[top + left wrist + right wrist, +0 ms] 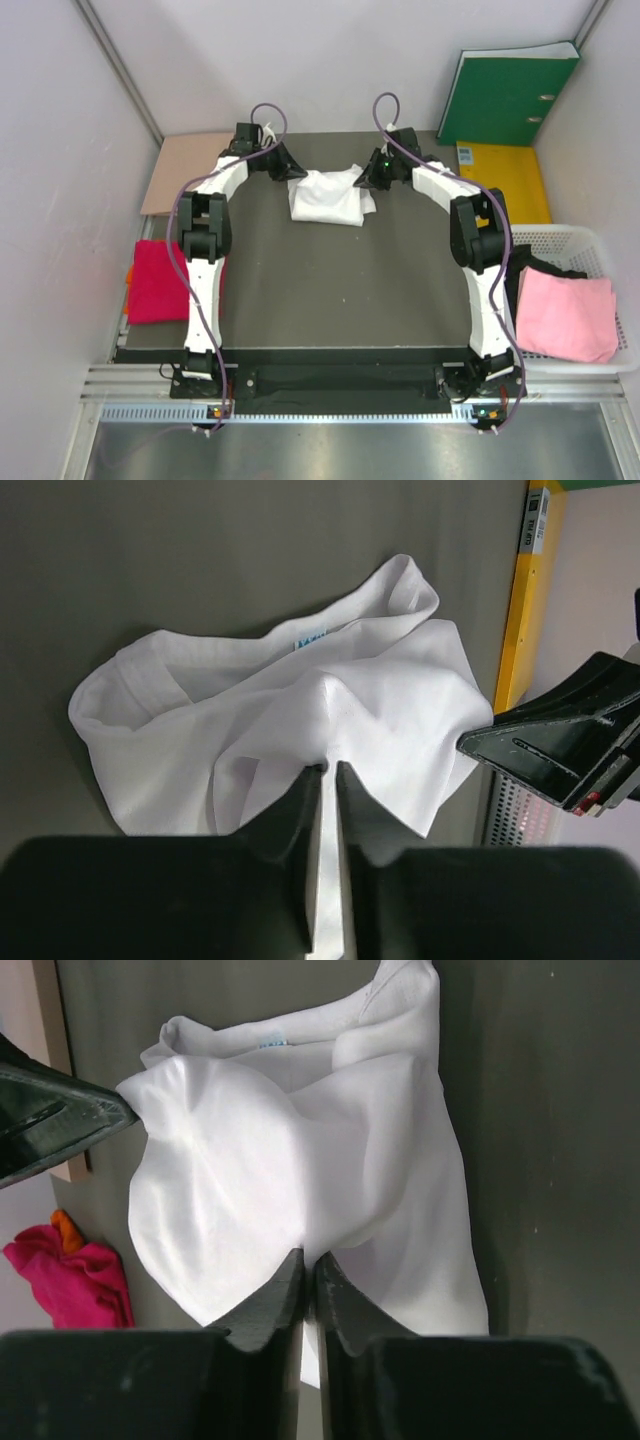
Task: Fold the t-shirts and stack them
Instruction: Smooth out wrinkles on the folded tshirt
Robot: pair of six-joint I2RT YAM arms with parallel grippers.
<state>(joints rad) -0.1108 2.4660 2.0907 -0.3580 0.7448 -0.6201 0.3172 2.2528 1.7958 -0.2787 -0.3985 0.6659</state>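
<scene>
Soft rumpled white t-shirt [326, 197], left tool [329, 770] and right tool [308, 1257] each pinched tight on its cloth

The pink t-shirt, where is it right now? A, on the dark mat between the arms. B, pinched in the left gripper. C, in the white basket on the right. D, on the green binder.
C: the pink t-shirt lies in the white basket on the right, while the left gripper and right gripper pinch the white t-shirt.
</scene>
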